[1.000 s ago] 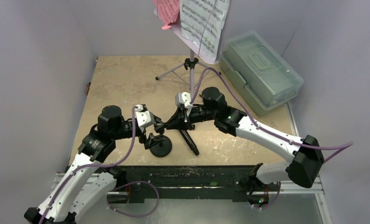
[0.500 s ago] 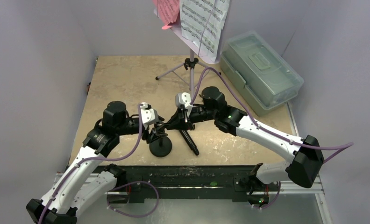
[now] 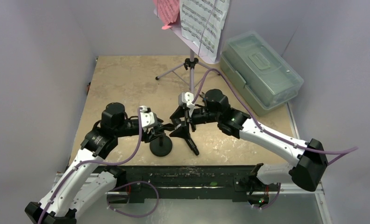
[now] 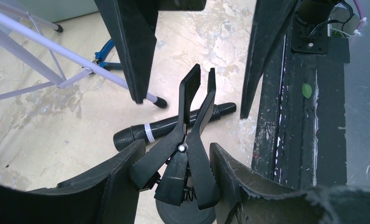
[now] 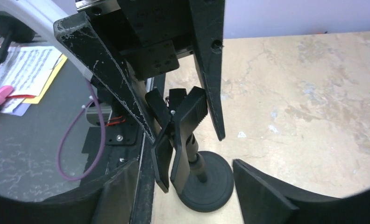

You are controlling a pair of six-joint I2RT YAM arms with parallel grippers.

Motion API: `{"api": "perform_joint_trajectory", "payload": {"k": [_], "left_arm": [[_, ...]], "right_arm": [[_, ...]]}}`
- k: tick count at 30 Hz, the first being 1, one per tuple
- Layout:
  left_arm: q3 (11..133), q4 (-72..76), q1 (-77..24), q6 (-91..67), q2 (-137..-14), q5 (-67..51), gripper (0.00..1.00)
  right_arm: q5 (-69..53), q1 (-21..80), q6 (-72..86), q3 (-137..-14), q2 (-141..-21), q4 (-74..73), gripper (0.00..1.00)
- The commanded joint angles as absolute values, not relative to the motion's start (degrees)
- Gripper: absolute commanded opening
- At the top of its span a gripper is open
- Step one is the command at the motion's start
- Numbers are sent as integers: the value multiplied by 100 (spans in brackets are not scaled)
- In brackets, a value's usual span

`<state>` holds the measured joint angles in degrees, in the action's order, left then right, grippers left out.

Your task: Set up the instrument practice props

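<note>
Nearest the arm bases, short black mic stand [image 3: 160, 146], upright on its round base near the front edge of the table [image 3: 122, 79], spring clip [image 4: 191, 93] at the top. At that clip, left gripper [image 4: 176, 145], fingers partway in and close against the clip's two handles; pressing or merely alongside, impossible to tell. Facing it from the other side, right gripper [image 5: 185, 161], fingers spread wide, holding nothing, the clip out ahead of the gap.

Flat on the table just beside the stand's base, black microphone [image 4: 136, 134], outside the clip, below the right gripper in the overhead view.

Farther back, lavender tripod music stand [image 3: 191, 74], upright, well apart from both grippers, white music sheet [image 3: 204, 23] and pink sheet [image 3: 167, 9] on its tray. At the far right of the table, clear lidded box [image 3: 260, 70].

From the left wrist: a white band around the microphone, and blue-handled pliers [image 4: 103, 52] on the table beside a tripod foot. From the right wrist: the stand's base flat on the tabletop, left fingers flanking the clip. From overhead: sheets and box.
</note>
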<state>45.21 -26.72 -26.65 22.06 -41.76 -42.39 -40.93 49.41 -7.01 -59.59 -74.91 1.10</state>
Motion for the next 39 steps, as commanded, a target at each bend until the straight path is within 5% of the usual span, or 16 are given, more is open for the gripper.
{"api": "perform_joint_trajectory", "payload": {"k": [1, 7, 14, 18, 21, 25, 39], "left_arm": [[4641, -2469, -2684, 2455, -3996, -4326, 0], [4627, -2410, -2686, 2357, -3982, -4444, 0], [4792, -2400, -2686, 2051, -4079, -4527, 2], [4926, -2463, -2681, 1791, -4134, -4397, 34], [5084, -2662, -2681, 1765, -4085, -4110, 71], [5250, -2900, -2681, 1886, -3991, -3922, 86], [5680, -3829, -2802, 2083, -4323, -3854, 90]], "right_arm": [[-3691, 4922, -170, -5752, -7026, 479, 82], [-3700, 4917, -165, -5783, -7124, 575, 81], [-4030, 4922, -40, -5932, -7462, 742, 44], [-4109, 4922, -139, -5844, -7459, 780, 19], [-4034, 4922, -231, -5769, -7375, 725, 1], [-3946, 4922, -325, -5688, -7250, 625, 0], [-3946, 4922, -472, -5625, -7076, 460, 0]]}}
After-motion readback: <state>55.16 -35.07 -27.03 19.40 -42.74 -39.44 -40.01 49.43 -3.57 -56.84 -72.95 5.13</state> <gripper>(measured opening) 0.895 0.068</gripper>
